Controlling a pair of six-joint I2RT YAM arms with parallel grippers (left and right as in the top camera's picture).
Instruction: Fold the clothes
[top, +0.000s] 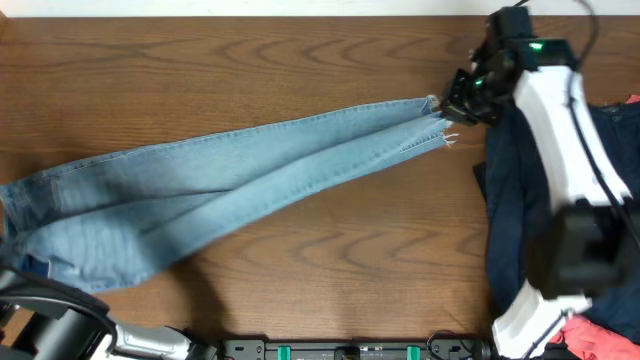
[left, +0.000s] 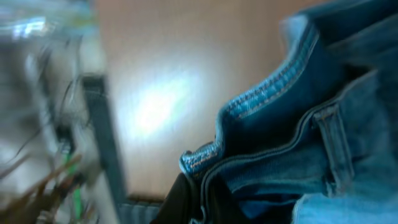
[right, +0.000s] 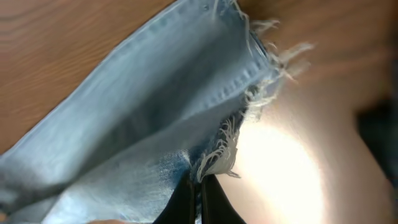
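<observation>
Overhead view: faded light-blue denim jeans (top: 230, 175) hang above the brown wooden table (top: 300, 60), long axis running near-left to far-right, frayed hems (top: 432, 118) pointing right. At the hems, the right gripper (top: 450, 105) pinches the cloth; the left gripper (left: 200, 186) pinches the waistband (left: 273, 87).

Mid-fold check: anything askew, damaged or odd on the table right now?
Nothing alarming. The jeans are stretched slantwise between the right gripper at the hems and the left gripper at the waistband. The hems are frayed, and the navy garment lies bunched under the right arm.
</observation>
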